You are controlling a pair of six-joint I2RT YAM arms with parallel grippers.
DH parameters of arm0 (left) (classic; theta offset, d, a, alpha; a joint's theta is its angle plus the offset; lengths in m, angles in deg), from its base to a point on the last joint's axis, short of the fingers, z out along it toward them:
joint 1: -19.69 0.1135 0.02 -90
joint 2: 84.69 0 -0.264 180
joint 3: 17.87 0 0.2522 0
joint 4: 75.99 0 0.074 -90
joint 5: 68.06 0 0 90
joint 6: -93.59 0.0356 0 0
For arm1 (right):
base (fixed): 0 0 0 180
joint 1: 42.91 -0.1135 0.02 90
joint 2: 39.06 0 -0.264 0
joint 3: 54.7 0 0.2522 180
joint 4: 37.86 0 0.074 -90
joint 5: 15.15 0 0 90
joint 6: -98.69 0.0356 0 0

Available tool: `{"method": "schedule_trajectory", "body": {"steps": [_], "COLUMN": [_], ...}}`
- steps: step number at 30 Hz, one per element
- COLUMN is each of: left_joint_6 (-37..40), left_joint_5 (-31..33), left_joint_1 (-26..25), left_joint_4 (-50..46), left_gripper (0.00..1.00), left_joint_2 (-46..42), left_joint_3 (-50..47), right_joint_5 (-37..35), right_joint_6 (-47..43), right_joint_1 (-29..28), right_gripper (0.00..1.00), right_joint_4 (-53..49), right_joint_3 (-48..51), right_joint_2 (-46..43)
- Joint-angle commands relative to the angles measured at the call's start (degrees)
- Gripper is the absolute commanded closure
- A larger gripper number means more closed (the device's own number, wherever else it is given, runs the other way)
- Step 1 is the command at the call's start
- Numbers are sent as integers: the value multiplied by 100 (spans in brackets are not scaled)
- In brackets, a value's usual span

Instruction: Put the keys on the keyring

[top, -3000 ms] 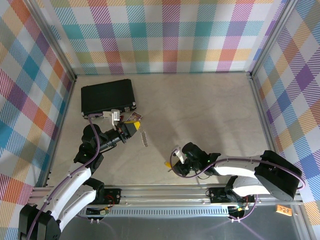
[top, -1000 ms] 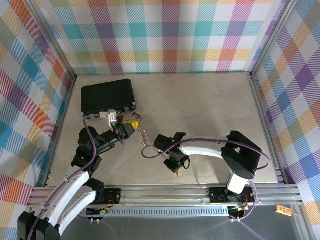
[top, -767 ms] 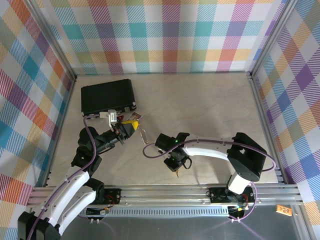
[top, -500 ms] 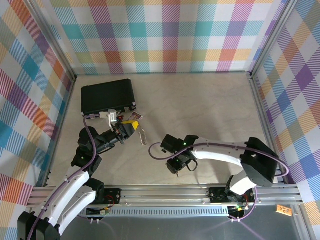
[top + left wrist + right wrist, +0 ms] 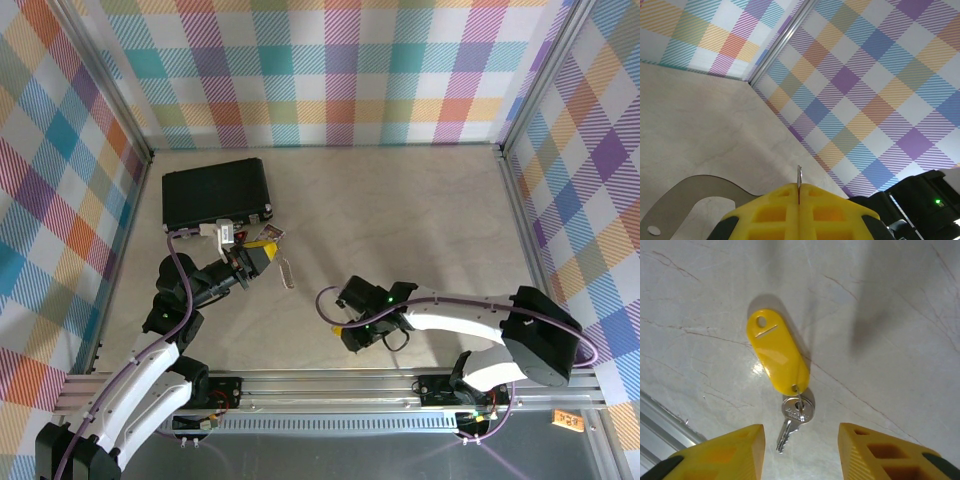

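Pale marbled tabletop (image 5: 400, 220) is carrying everything, and no threading is happening yet: my left gripper (image 5: 799, 200) is pinching the keyring (image 5: 286, 272) at the left. My right gripper (image 5: 801, 440) is hovering spread over the yellow-tagged key (image 5: 780, 360), which is lying loose at the near side, apart from the keyring.

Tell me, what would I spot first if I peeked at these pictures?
The bright plaid walls all around jump out first. Next comes the yellow-tagged key, lying on the pale table near its front edge, with the right gripper open right by it. On the left, the left gripper is shut on the silver keyring, close to a black case.
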Motion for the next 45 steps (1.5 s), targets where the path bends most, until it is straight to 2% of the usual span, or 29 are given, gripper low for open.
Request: {"method": "schedule_trajectory", "body": {"steps": [1,13,33,45], "left_joint_6": [-4,-8,-5,-10], "left_joint_5": [-70,-88,-88,-79], "left_joint_1": [86,85,85,85], "left_joint_4": [241,269,262,251], "left_gripper": [100,100,100,100], "left_joint_2": [-42,-44,-57,-81], "left_joint_3": [-1,-19,-18,-28], "right_joint_5": [230,389,242,207], "right_joint_6": [111,97,-54,-155], "right_joint_1": [75,170,169,172], "right_gripper": [60,76,81,92], "right_joint_4": [339,680,704,698], "right_joint_3": [154,333,299,294], "right_joint_2": [-150,-47,131,140]}}
